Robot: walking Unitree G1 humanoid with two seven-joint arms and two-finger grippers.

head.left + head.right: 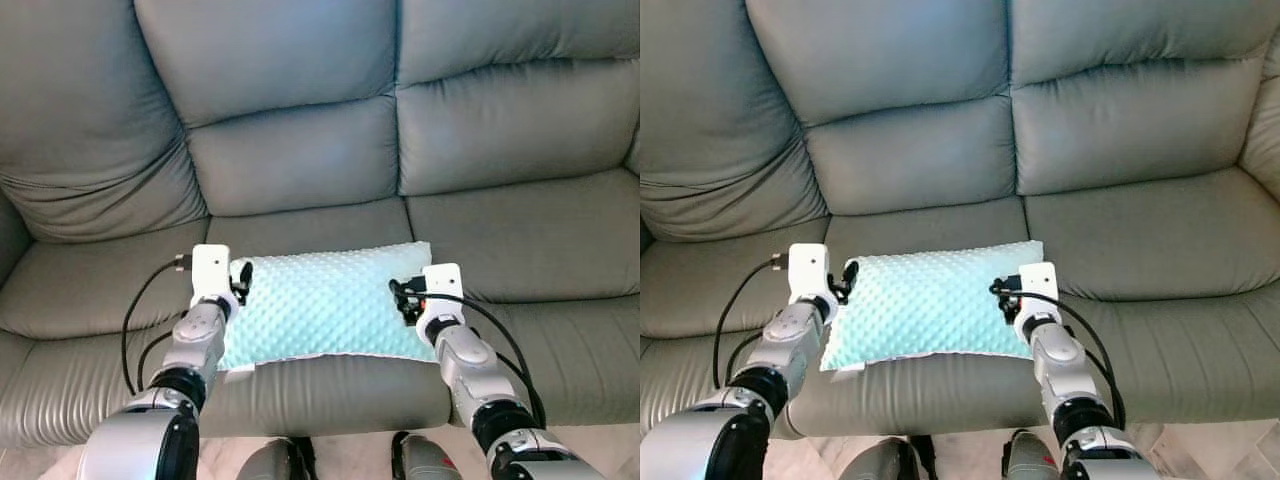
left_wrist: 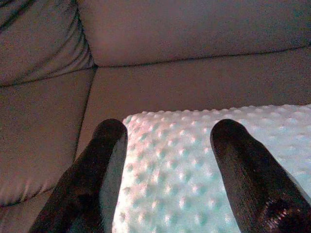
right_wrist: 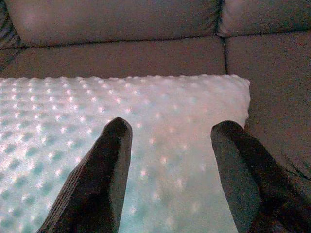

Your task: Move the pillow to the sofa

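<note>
Claw work on both ends here: the left claw [image 1: 240, 283] sits at the left short edge of the pillow [image 1: 325, 303], the right claw [image 1: 408, 300] at the right short edge, and both wrist views show the two black fingers spread wide over the dotted mint fabric, not pinching it. So both claws are open, resting at or just above the cover; whether they touch it I can't tell.

And the pillow is lying flat on the middle seat cushion of the grey sofa [image 1: 300, 150], toward the near edge, well short of the backrest. By my reading the carry is done and the pillow is delivered; what's left is pulling both arms clear.

Its long axis runs left to right, parallel to the seat's front edge, broad face up.
</note>
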